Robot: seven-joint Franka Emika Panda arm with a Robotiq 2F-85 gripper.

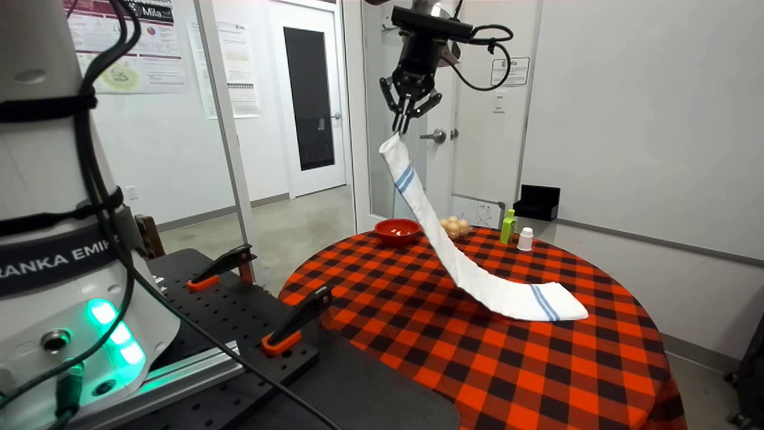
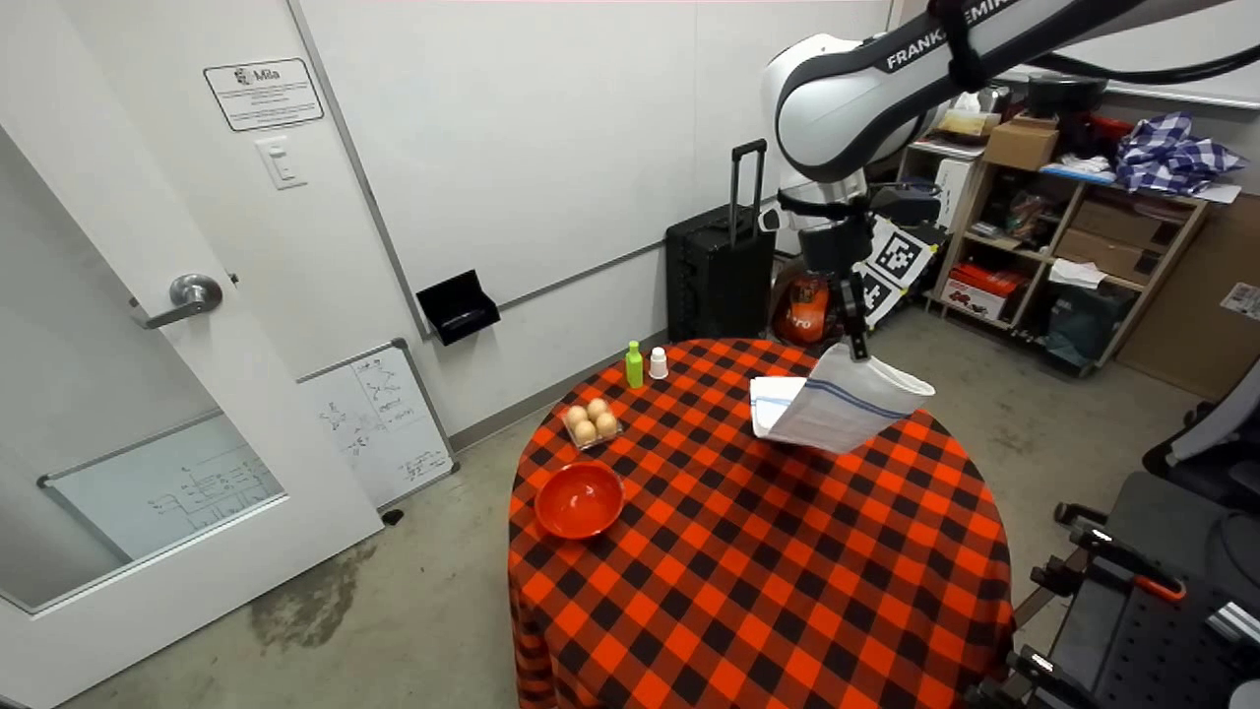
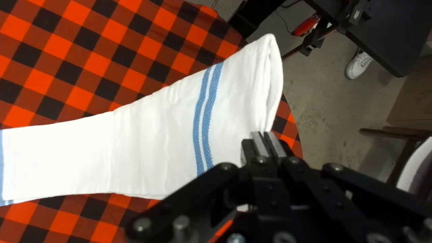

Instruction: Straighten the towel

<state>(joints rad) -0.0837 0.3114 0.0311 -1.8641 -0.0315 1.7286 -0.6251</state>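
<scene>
In an exterior view, the tool (image 1: 400, 129) is at the upper middle of the frame, and it pinches one end of the towel (image 1: 441, 245) between its fingers. From there the towel hangs in a curve toward the right, and its other end lies on the desk (image 1: 477, 370), right of the centre. Farther back, near the middle, are the bowl (image 1: 397, 233) and the eggs (image 1: 455, 227); to their right stand the green bottle (image 1: 508, 227) and the white bottle (image 1: 525, 240).
</scene>
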